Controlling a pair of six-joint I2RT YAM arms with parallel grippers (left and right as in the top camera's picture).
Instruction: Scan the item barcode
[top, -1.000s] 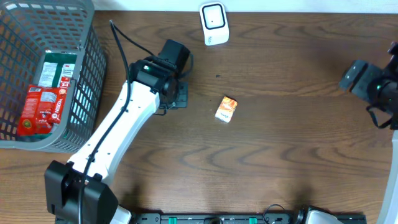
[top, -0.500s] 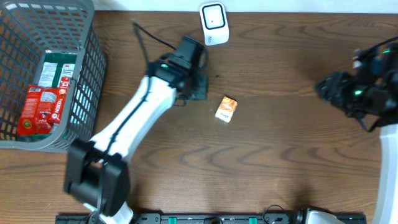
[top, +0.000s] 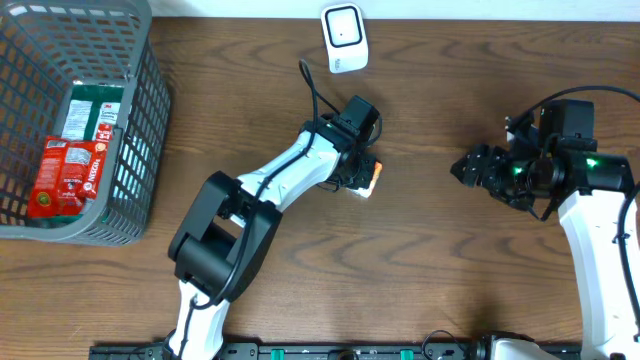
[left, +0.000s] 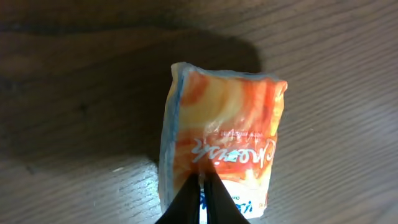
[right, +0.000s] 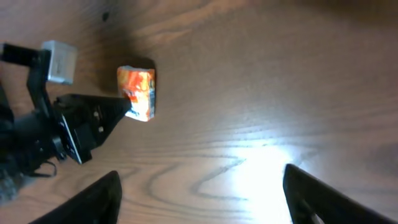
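your packet (top: 368, 181) lies flat on the table (top: 450, 280), near the middle, below the scanner (top: 343, 37) and well apart from it. its orange face with script lettering is up. your left gripper (left: 202, 185) is right over it, jaws pressed together with nothing between them. in the wrist view the tips sit over the packet's lower edge (whether they touch it or hover just above, you cannot tell). your right gripper (right: 201, 174) hangs to the right of the packet, well apart and pointed toward it, with its fingers spread wide and nothing in them. at the far left stands the basket (top: 140, 120), with a red pack (top: 65, 175) and a green-and-white pack (top: 95, 110) lying inside.
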